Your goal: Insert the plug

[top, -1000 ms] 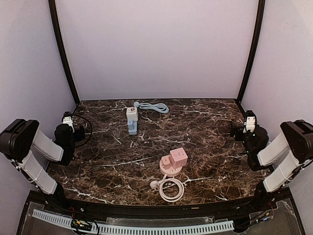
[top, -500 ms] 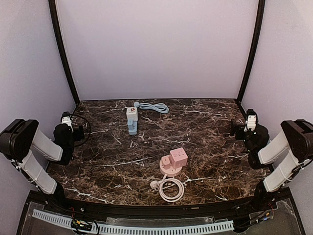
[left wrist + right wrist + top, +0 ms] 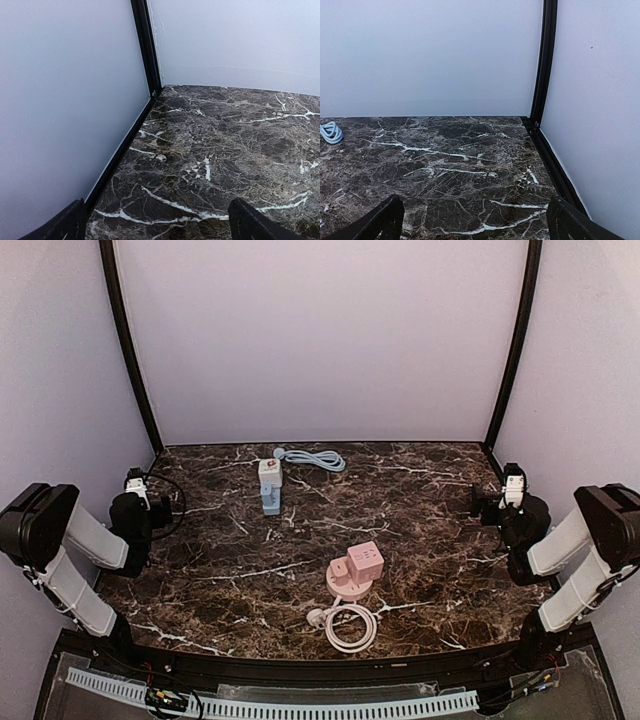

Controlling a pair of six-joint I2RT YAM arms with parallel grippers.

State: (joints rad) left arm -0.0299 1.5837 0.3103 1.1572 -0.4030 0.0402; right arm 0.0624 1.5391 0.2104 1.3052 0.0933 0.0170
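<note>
While both arms sit folded at the table's sides, the plug (image 3: pixel 316 617) lies on the dark marble table (image 3: pixel 430 490) close to the near edge, about midway across. It is white and sits at the left end of its white cable (image 3: pixel 352 628), which is wound in a flat coil just right of it. Just beyond the coil, touching or nearly so, stands the pink socket cube (image 3: pixel 365 561) on a round pink base (image 3: pixel 348 587); nothing is plugged into its visible faces.

Further off, toward the far wall and left of centre, a white and blue adapter (image 3: pixel 270 485) stands on the marble, with a light blue cable (image 3: pixel 315 457) bundled just behind it to the right.

The left gripper (image 3: pixel 160 231) hangs over the far left part of the table beside the left wall (image 3: pixel 65 100), its jaws spread wide with only marble between the fingertips (image 3: pixel 70 225). The right gripper (image 3: pixel 477 227) mirrors it near the right wall (image 3: pixel 600 100), jaws likewise released and grasping nothing. Both are well apart from the plug
</note>
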